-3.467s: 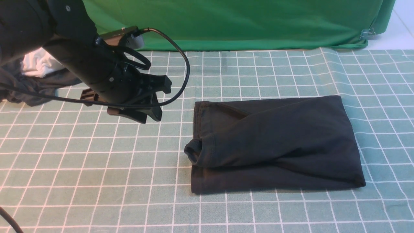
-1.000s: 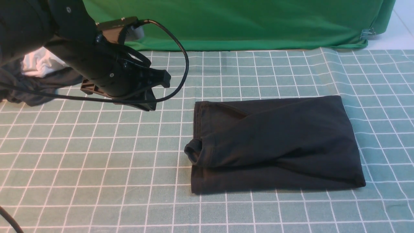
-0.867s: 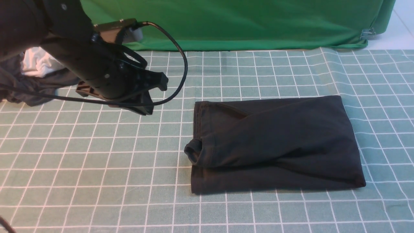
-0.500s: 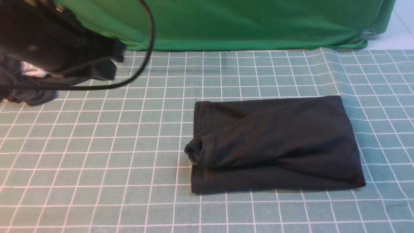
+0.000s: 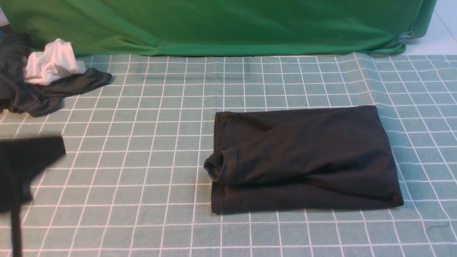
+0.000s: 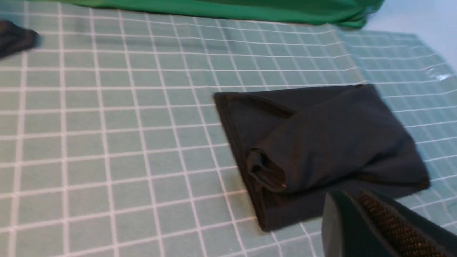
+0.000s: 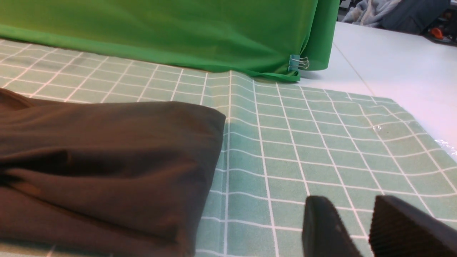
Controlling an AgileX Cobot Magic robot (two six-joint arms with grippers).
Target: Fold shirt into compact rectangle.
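At the far left of the table (image 5: pixel 117 185), near the green backdrop (image 5: pixel 228 25), a dark garment (image 5: pixel 39 96) lies bunched with a white cloth (image 5: pixel 53 66) on top of it. Below this, at the left edge of the front view, a blurred black shape is the left arm (image 5: pixel 21 167). The left hand (image 6: pixel 375 228) shows there and in its own wrist view, as a dark finger with a ribbed pad at the picture's corner; its fingers are pressed together and hold nothing, and it hovers apart from the shirt.

The shirt (image 5: pixel 303 159) lies flat on the checked tablecloth, a little right of the middle of the table. It is folded into a rough rectangle. Its long axis runs from left to right across the table, parallel to the backdrop. At its left end a hem edge and a rolled cuff (image 5: pixel 212 167) point toward the robot's left; the right end is a smooth closed fold. A sleeve crosses the top layer diagonally.

Right of the shirt, the right hand (image 7: pixel 360 228) shows only in its wrist view. Its two fingers stand slightly apart with a narrow gap, hold nothing, and hover above the cloth just beside the shirt's right end. A clip (image 7: pixel 298 63) holds the backdrop at its far right corner.
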